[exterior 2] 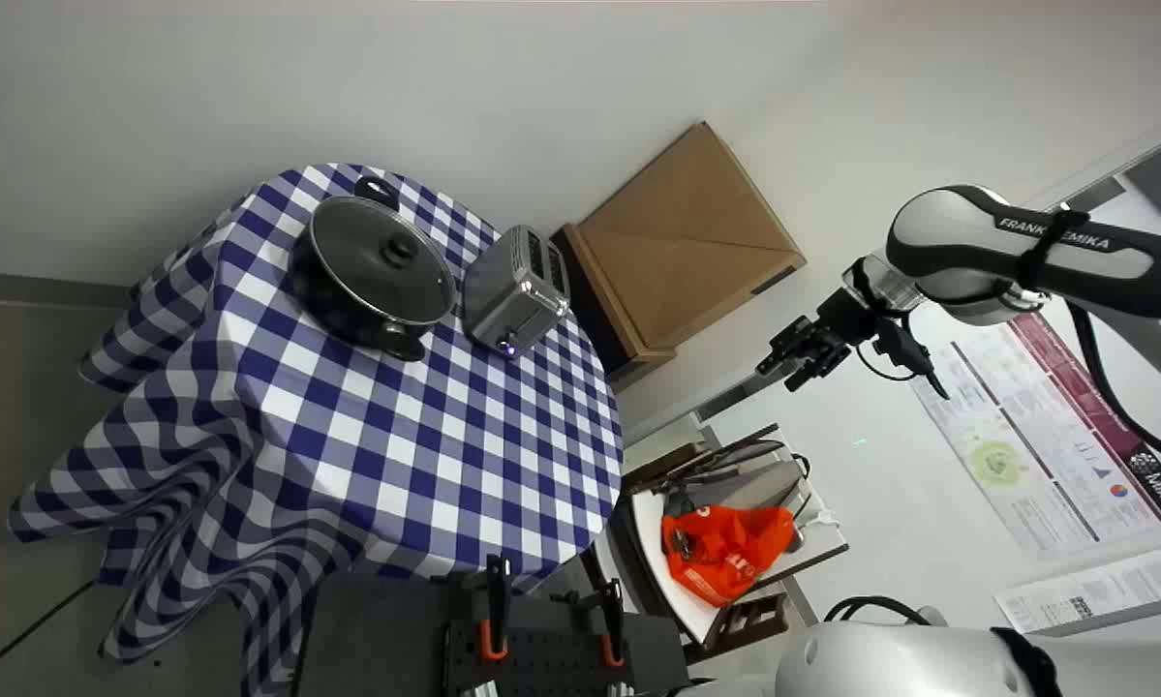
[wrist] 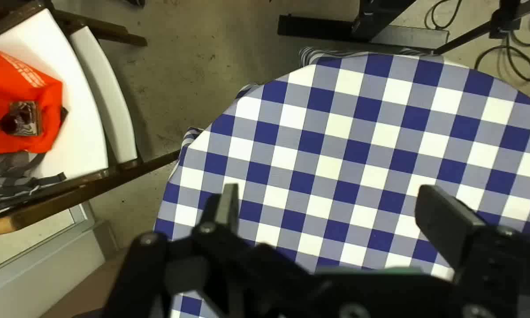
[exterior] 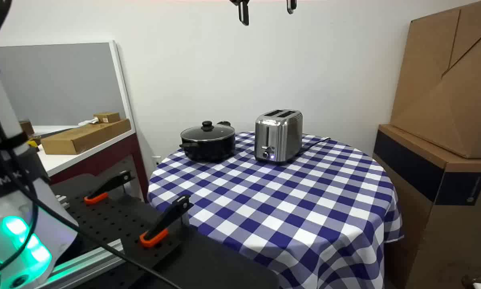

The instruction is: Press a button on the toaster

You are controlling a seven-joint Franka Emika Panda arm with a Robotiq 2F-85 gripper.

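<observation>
The silver toaster point(exterior: 279, 136) stands upright on the checkered table, with its slots on top. Its front end has a lever slot, a knob and a small lit purple light low down. It also shows in an exterior view point(exterior 2: 514, 292) beside the pot. My gripper point(exterior: 267, 16) is high above the table, well apart from the toaster, at the top edge of that view. It also shows in an exterior view point(exterior 2: 781, 373). In the wrist view the gripper point(wrist: 329, 194) is open and empty, with only tablecloth between the fingers. The toaster is out of the wrist view.
A black lidded pot point(exterior: 208, 144) stands beside the toaster on the table with a blue-white checkered cloth point(exterior: 296, 208). Large cardboard boxes point(exterior: 437, 92) stand beside the table. A black board with clamps point(exterior: 168, 220) adjoins it. A chair holds an orange bag point(exterior 2: 730, 552).
</observation>
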